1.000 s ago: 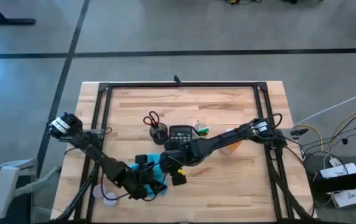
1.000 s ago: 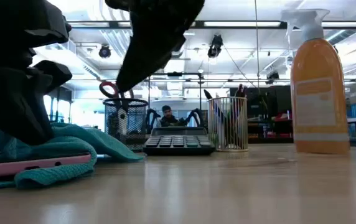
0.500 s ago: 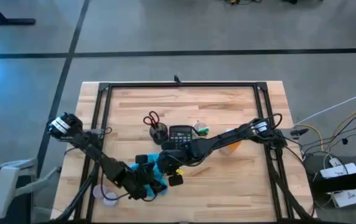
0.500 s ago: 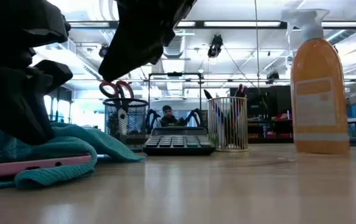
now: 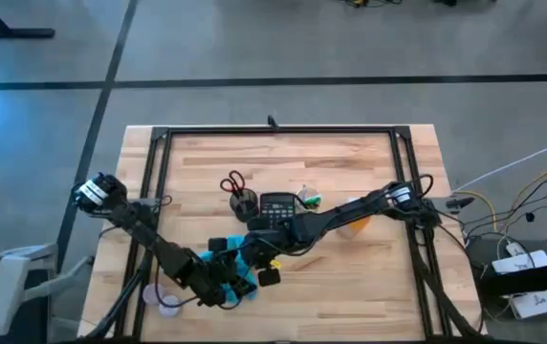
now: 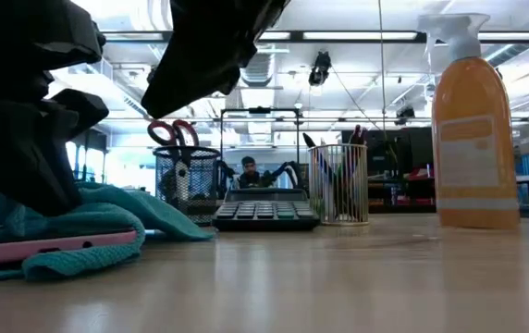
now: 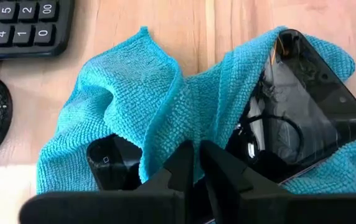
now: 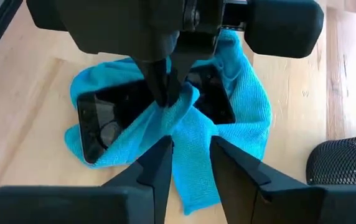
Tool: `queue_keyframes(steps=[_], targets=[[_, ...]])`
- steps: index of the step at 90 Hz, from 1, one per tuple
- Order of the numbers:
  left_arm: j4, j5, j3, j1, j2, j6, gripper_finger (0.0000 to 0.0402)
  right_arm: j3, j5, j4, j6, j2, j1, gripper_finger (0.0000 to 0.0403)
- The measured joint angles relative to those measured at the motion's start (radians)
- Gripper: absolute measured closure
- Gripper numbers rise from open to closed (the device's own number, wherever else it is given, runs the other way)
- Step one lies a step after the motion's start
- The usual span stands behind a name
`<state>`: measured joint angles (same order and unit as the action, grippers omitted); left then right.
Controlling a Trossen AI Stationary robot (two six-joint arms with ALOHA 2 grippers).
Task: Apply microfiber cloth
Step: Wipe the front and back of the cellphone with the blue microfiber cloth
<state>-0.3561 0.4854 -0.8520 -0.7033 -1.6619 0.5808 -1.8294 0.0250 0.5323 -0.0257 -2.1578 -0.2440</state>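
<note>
Left gripper [image 7: 195, 163] pinching microfiber cloth [image 7: 159, 99] fold over phone [image 7: 302, 106]; right gripper [image 8: 190, 165] above, fingers parted.

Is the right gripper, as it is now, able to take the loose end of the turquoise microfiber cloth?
Probably yes: the right gripper is open just above the turquoise microfiber cloth, while the left gripper pinches a fold farther along, over the black phone.

Nubby turquoise microfiber cloth [image 7: 165, 99] drapes a glossy black phone [image 7: 302, 106] (reflective glass) on pale wood table [image 7: 240, 25].
</note>
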Motion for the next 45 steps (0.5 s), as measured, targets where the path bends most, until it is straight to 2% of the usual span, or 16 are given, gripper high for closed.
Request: queue_keyframes(steps=[45], targets=[[-0.005, -0.001, -0.001, 0.001, 0.017, -0.017, 0.0381, 0.0, 0.0, -0.002, 0.0, 0.0, 0.0, 0.0353]])
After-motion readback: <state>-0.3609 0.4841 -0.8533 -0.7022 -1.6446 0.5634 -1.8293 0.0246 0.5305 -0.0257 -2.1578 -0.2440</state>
